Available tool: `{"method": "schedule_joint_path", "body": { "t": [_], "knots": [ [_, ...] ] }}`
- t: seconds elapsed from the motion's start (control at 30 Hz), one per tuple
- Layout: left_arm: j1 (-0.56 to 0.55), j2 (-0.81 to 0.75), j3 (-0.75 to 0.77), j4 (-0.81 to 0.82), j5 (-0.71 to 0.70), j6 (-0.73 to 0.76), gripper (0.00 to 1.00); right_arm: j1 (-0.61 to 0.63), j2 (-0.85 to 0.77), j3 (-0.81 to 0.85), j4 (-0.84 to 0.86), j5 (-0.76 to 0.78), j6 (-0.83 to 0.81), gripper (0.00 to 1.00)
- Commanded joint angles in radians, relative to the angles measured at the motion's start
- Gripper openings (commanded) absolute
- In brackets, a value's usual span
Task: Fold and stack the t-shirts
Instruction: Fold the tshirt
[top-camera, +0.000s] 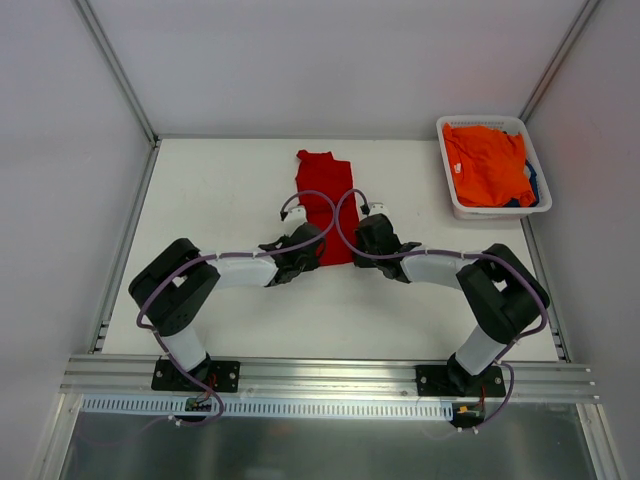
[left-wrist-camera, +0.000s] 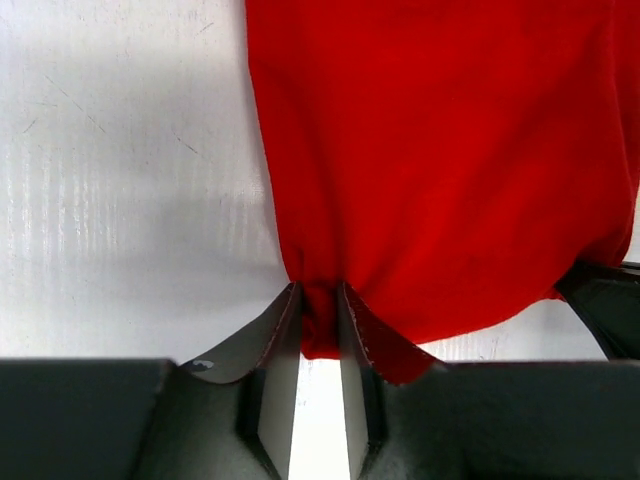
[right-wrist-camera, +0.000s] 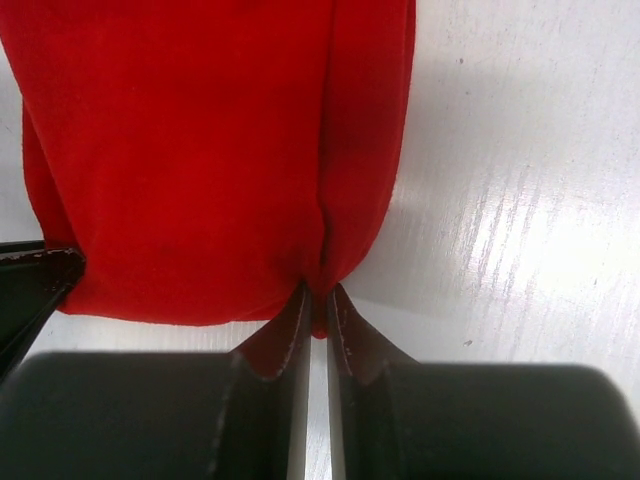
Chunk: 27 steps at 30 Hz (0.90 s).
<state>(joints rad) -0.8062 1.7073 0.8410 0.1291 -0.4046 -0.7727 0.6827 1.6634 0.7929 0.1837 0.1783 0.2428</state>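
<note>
Since the top view shows the red t-shirt lying as a narrow strip on the table, we judge an end-over-end fold next. Left wrist: the left gripper has its jaws nearly closed on the near hem's left corner. Right wrist: the right gripper clamps the right corner likewise. We advise lifting both level, hem taut.
</note>
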Motion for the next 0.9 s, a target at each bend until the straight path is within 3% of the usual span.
{"method": "schedule_joint_path", "body": {
  "t": [0.0, 0.13, 0.23, 0.67, 0.77, 0.87],
  "knots": [
    [-0.017, 0.002, 0.017, -0.052, -0.008, -0.008, 0.18, 0.005, 0.01, 0.019, 0.013, -0.005, 0.006, 0.0],
    [-0.017, 0.002, 0.017, -0.059, -0.005, -0.011, 0.11, 0.006, 0.004, 0.006, 0.02, -0.011, 0.012, 0.0],
    [-0.019, -0.003, 0.017, -0.063, 0.0, -0.01, 0.0, 0.014, -0.008, -0.007, 0.025, -0.007, 0.015, 0.0],
    [-0.051, -0.074, -0.016, -0.105, -0.003, -0.011, 0.0, 0.09, -0.125, -0.084, 0.0, 0.056, 0.042, 0.0],
    [-0.059, -0.071, -0.023, -0.12, -0.017, -0.019, 0.18, 0.101, -0.126, -0.084, -0.001, 0.062, 0.046, 0.0],
    [-0.068, -0.071, -0.034, -0.123, -0.026, -0.027, 0.22, 0.109, -0.12, -0.08, -0.001, 0.064, 0.046, 0.0]
  ]
}}
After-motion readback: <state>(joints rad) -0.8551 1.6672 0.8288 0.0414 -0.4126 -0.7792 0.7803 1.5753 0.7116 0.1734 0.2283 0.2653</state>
